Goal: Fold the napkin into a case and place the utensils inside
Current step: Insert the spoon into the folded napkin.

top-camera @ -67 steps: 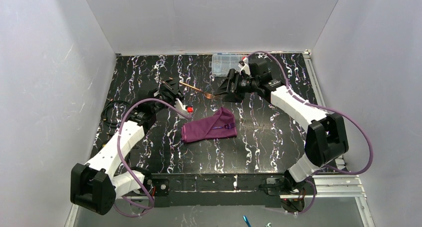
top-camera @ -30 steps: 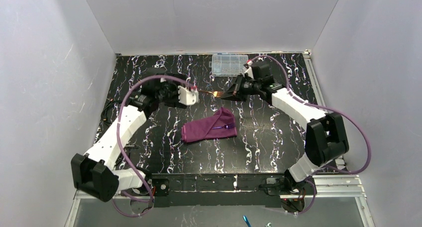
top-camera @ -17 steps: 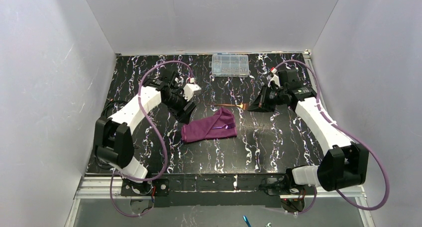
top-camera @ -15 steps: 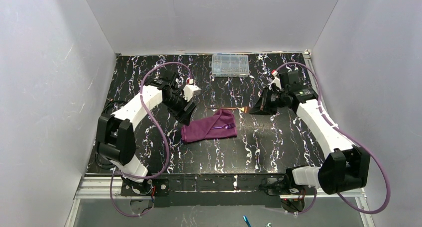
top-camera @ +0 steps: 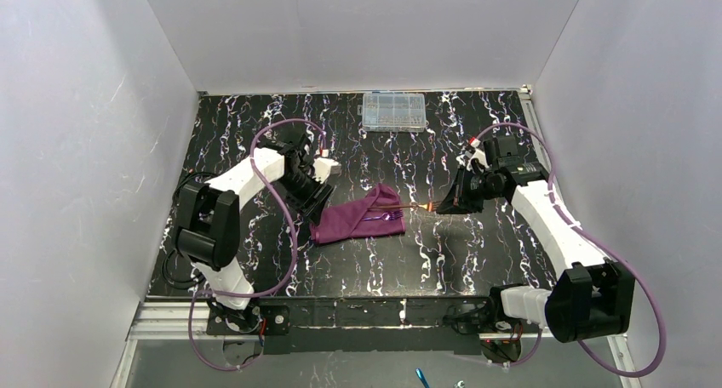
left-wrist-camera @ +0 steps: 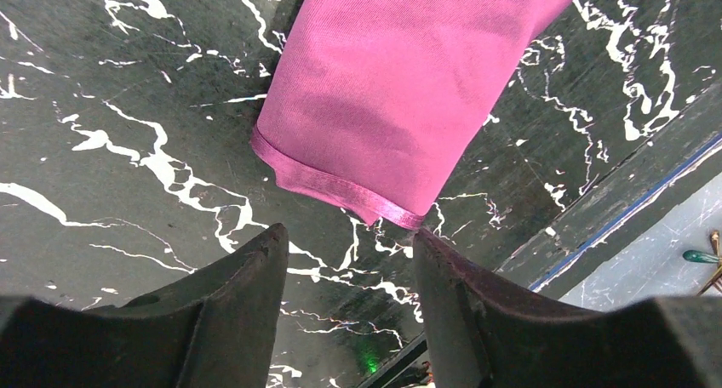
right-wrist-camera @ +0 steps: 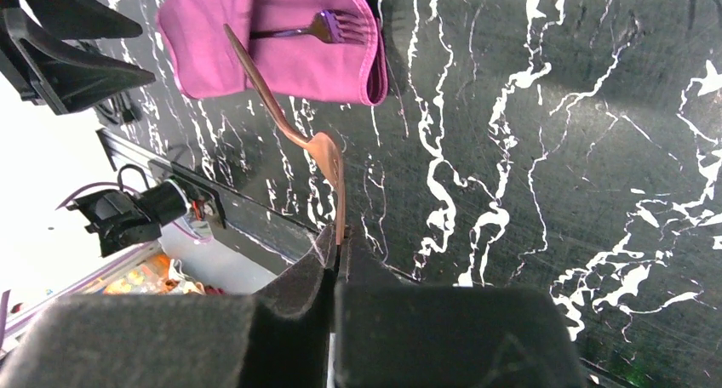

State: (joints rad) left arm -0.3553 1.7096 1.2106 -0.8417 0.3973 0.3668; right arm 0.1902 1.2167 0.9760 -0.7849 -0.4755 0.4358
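The plum-purple napkin (top-camera: 353, 219) lies folded into a narrow case in the middle of the table. A purple fork (top-camera: 387, 215) sticks out of its fold, tines showing (right-wrist-camera: 328, 26). My right gripper (top-camera: 444, 206) is shut on the head end of the copper-brown utensil (right-wrist-camera: 294, 120). The utensil's handle reaches over the case's open end (right-wrist-camera: 281, 65). My left gripper (left-wrist-camera: 349, 235) stands open just short of the napkin's hemmed left end (left-wrist-camera: 392, 90). Nothing is between its fingers (left-wrist-camera: 234, 294).
A clear plastic compartment box (top-camera: 393, 111) sits at the back edge. A black cable coil (top-camera: 189, 188) lies at the table's left edge. White walls close in three sides. A metal rail (top-camera: 375, 311) runs along the front edge.
My right gripper has carried the copper utensil forward and down to the case's right end. My left gripper has dropped to the napkin's left end, its jaws narrowing.
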